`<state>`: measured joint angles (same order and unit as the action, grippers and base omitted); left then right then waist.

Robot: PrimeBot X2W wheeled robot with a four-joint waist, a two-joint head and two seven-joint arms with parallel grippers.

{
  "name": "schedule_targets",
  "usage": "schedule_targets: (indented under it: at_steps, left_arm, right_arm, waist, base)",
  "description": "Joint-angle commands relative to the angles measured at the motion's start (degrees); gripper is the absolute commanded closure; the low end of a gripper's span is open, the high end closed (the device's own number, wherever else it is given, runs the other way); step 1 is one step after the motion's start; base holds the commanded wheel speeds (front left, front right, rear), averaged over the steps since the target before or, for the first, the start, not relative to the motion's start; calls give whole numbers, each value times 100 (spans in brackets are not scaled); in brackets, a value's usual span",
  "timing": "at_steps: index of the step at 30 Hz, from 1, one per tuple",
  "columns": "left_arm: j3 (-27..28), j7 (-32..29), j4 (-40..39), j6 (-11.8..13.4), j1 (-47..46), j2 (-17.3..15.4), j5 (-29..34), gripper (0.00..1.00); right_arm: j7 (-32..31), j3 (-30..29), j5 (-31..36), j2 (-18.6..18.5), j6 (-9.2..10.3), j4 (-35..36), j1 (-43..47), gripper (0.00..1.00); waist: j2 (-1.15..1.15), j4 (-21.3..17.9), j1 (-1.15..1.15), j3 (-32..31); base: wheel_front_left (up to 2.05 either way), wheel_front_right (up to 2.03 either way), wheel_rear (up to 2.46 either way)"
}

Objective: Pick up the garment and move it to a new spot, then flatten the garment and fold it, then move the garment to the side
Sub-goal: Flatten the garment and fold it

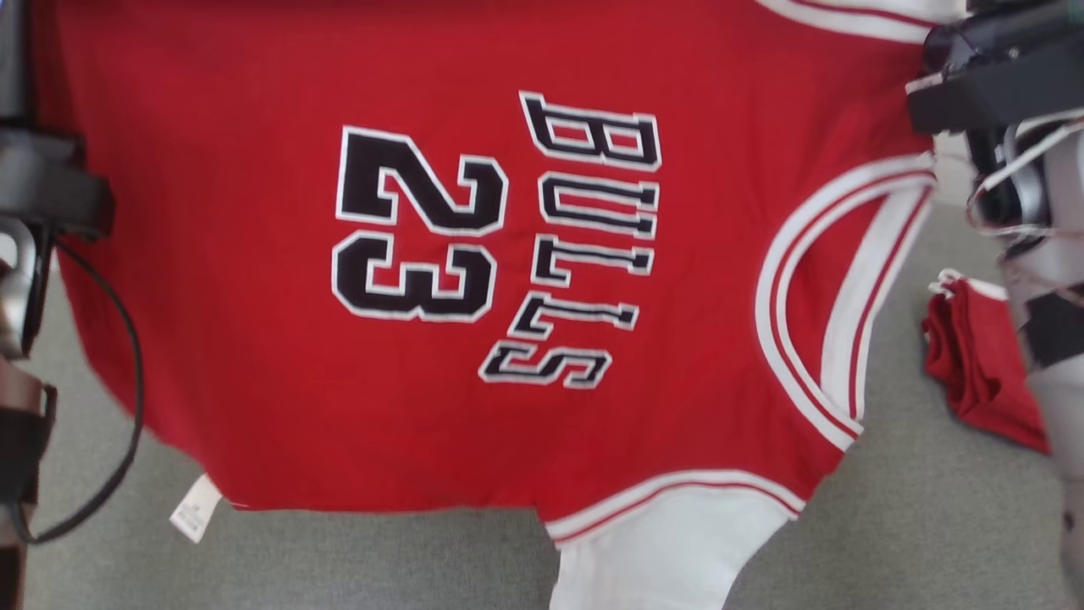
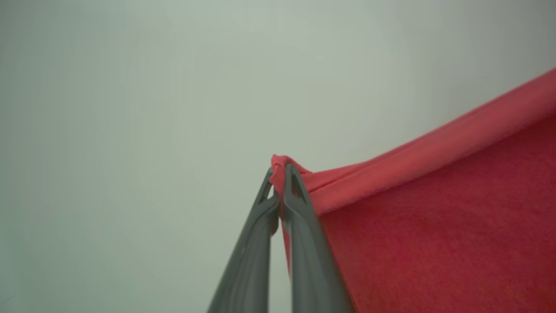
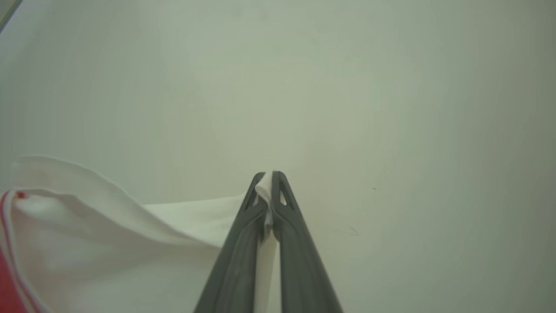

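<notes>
The garment point(image 1: 254, 339) is a red jersey with white sleeves, white trim and black "BULLS 23" lettering, hanging spread out sideways in the air above the grey floor in the head view. In the left wrist view my left gripper point(image 2: 279, 174) is shut on a bunched corner of the garment's red hem point(image 2: 434, 148). The right wrist view has my right gripper point(image 3: 268, 180) shut on a white sleeve of the garment point(image 3: 186, 219). My arms frame the cloth at the left and right edges of the head view.
A second red cloth with white trim point(image 1: 974, 360) lies crumpled on the grey floor point(image 1: 915, 525) at the right. A black cable point(image 1: 127, 407) loops from my left arm. A white care label point(image 1: 195, 507) dangles from the jersey's lower edge.
</notes>
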<state>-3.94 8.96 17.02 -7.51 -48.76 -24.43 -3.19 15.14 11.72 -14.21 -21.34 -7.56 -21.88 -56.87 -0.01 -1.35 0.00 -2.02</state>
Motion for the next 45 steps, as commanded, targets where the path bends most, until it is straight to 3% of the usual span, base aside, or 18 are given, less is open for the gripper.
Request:
schedule_targets:
  at_steps: [1, 5, 8, 15, 19, 22, 27, 30, 37, 45]
  left_arm:
    - [-36, -93, 114, 14, -228, -49, -40, 100]
    - [-193, -248, 498, 18, -779, -51, 43, 100]
    - [-298, -227, 718, 141, -1713, 61, 198, 100]
    - [-361, 354, 1287, 563, -3277, 279, 424, 100]
    - [-359, 566, 1691, 619, -3614, 368, 356, 100]
    - [-239, 615, 1930, 708, -3162, 552, 93, 100]
    - [64, 623, 1338, 845, -1872, 962, -255, 100]
    - [131, 623, 974, 794, -868, 1242, -328, 100]
    - [311, 625, 519, 565, 1334, 1824, -369, 100]
    - [584, 625, 666, 483, 3145, 2108, -452, 100]
  right_arm:
    - [-3, 111, 39, -177, 16, -201, -315, 100]
    - [-5, -64, 12, -301, 16, -769, -1159, 100]
    - [-5, -274, 422, -421, 17, -1167, -2168, 100]
    - [-6, -677, 1140, -406, 17, -1007, -3526, 100]
    - [-6, -781, 1225, -321, 17, -825, -3478, 100]
    - [-4, -809, 940, -449, 17, -612, -2886, 100]
    - [-5, -978, 472, -490, 18, 172, -1420, 100]
    - [-4, -1348, 259, -434, 17, 767, -276, 100]
    - [-4, -1963, 50, 53, 17, 1354, 2278, 100]
    - [-2, -2286, 6, 842, 17, 1005, 4257, 100]
  waist:
    - [1, 91, 0, 654]
    - [1, 114, 0, 1552]
    - [1, 188, 0, 2270]
    - [1, 244, 0, 3090]
    - [1, 216, 0, 3358]
    - [1, 217, 0, 3583]
    - [1, 211, 0, 3625]
    - [1, 220, 0, 3452]
    - [1, 101, 0, 2560]
    - [1, -85, 0, 1386]
  base:
    - [0, 0, 0]
    - [0, 0, 0]
    - [0, 0, 0]
    - [0, 0, 0]
    - [0, 0, 0]
    - [0, 0, 0]
    - [0, 0, 0]
    - [0, 0, 0]
    - [0, 0, 0]
    - [0, 0, 0]
